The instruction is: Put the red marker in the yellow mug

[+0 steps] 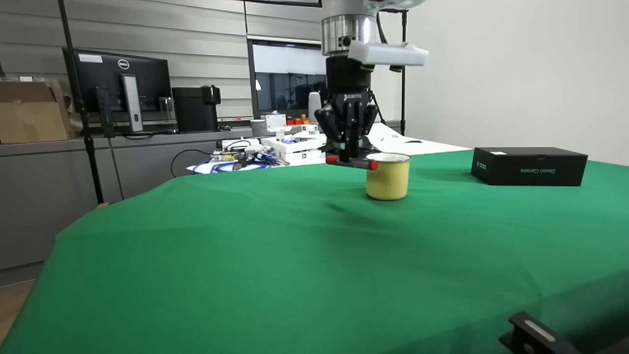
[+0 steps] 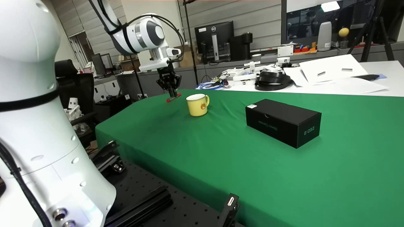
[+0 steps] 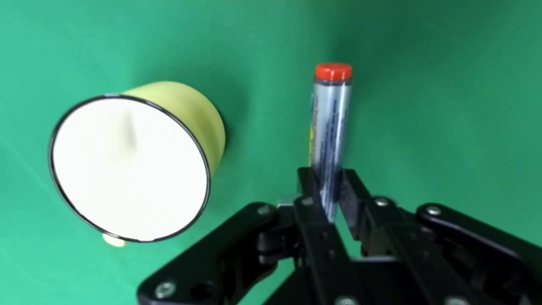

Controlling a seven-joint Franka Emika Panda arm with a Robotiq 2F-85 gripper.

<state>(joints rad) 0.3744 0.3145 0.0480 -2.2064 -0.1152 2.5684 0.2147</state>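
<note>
On green cloth (image 2: 205, 157), black box (image 2: 282, 123), mug (image 2: 196, 107) apart

I'd call this a robotics lab, part office: in an exterior view, my robot arm (image 2: 47, 135) and a perforated plate (image 2: 186, 206) sit on the near side of the green-draped counter (image 2: 202, 142), cables (image 2: 206, 85) and white hardware (image 2: 244, 77) behind it, a computer monitor (image 2: 206, 39) farther behind, an office chair (image 2: 84, 91) to the counter's left.
</note>
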